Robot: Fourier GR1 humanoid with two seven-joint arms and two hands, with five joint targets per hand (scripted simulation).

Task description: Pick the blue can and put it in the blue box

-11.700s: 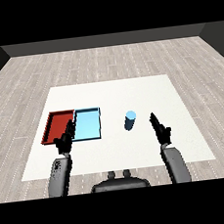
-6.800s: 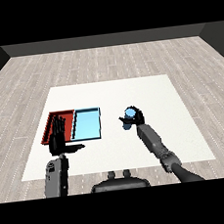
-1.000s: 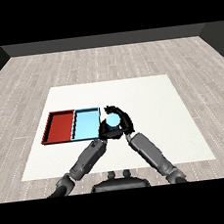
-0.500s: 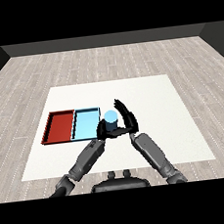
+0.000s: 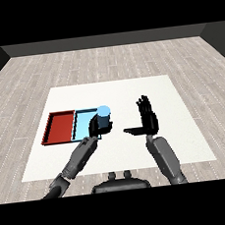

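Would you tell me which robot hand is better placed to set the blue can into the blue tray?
The left robot hand: it is curled round the blue can at the light blue tray, while the right robot hand is open and apart.

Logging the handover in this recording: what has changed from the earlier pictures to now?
The blue can went from the right hand to the left hand, which now curls round it and has carried it left to the light blue tray's right edge. The right hand has let go and drawn back to the right, fingers straight. Both trays, including the red tray, stayed put.
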